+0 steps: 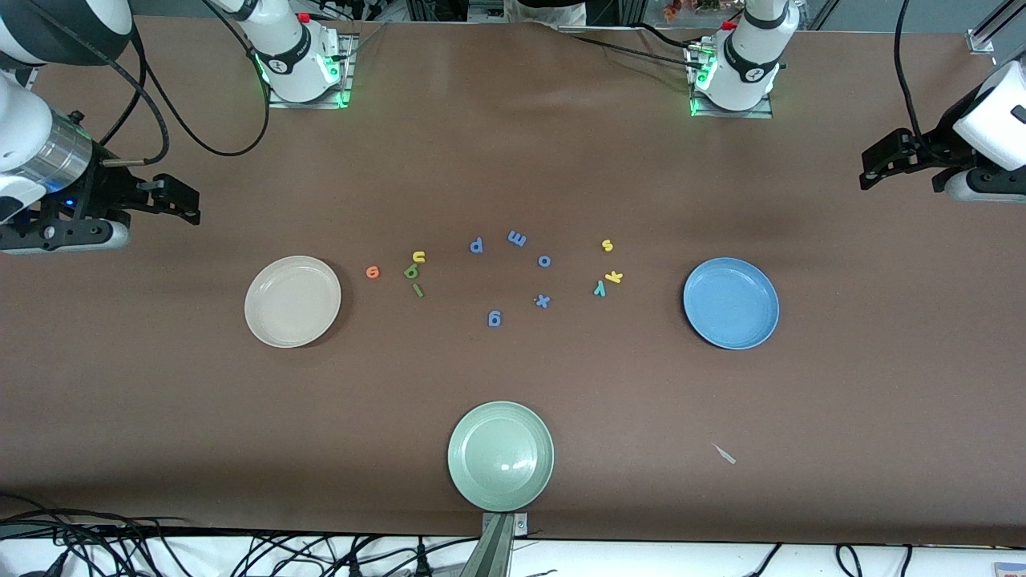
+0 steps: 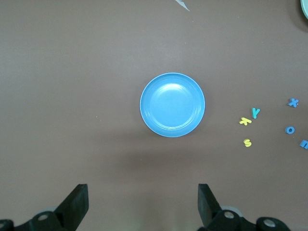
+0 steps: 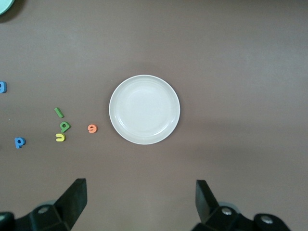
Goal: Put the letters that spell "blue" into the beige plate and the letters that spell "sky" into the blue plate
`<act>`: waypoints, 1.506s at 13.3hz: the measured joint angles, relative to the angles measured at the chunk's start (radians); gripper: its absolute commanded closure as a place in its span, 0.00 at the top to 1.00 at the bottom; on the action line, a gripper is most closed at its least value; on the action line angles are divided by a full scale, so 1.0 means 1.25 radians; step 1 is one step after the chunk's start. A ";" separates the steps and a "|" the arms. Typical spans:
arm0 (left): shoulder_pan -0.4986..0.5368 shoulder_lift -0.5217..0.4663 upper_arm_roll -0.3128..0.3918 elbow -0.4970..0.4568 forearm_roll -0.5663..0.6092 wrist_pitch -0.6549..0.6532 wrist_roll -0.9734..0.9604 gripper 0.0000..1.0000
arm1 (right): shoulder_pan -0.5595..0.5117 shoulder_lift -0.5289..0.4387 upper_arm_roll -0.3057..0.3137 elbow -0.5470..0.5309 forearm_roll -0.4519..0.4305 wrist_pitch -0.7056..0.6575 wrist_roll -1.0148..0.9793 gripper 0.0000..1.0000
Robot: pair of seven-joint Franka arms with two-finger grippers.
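The beige plate (image 1: 292,301) (image 3: 144,109) lies empty toward the right arm's end. Beside it on the table are the orange e (image 1: 372,272), yellow u (image 1: 418,256), green b (image 1: 410,272) and green l (image 1: 418,290). The blue plate (image 1: 730,303) (image 2: 172,105), also empty, lies toward the left arm's end, with the yellow s (image 1: 607,245), yellow k (image 1: 613,277) and teal y (image 1: 599,289) beside it. My right gripper (image 1: 188,204) (image 3: 141,190) hangs open high over bare table near the beige plate. My left gripper (image 1: 870,170) (image 2: 143,192) hangs open near the blue plate.
Blue-purple letters p (image 1: 476,245), m (image 1: 517,238), o (image 1: 544,260), x (image 1: 543,301) and g (image 1: 494,318) lie between the two letter groups. A pale green plate (image 1: 500,455) sits near the front edge. A small pale scrap (image 1: 724,453) lies nearer the camera than the blue plate.
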State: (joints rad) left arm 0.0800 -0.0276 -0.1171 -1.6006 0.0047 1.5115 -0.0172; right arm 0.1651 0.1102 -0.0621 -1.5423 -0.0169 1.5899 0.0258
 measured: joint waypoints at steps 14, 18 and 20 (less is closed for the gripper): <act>0.000 0.000 0.000 0.000 0.000 0.000 0.000 1.00 | 0.001 0.003 -0.003 -0.001 0.000 0.006 -0.001 1.00; 0.000 0.000 0.000 0.000 0.000 0.000 0.000 1.00 | 0.001 0.004 -0.003 -0.001 0.000 0.012 -0.002 1.00; 0.000 0.000 0.000 0.000 0.000 0.000 0.000 1.00 | 0.001 0.004 -0.003 -0.001 0.000 0.016 -0.002 1.00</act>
State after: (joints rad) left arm 0.0797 -0.0276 -0.1171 -1.6002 0.0047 1.5115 -0.0172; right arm 0.1661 0.1146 -0.0656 -1.5441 -0.0165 1.6105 0.0237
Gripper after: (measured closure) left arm 0.000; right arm 0.000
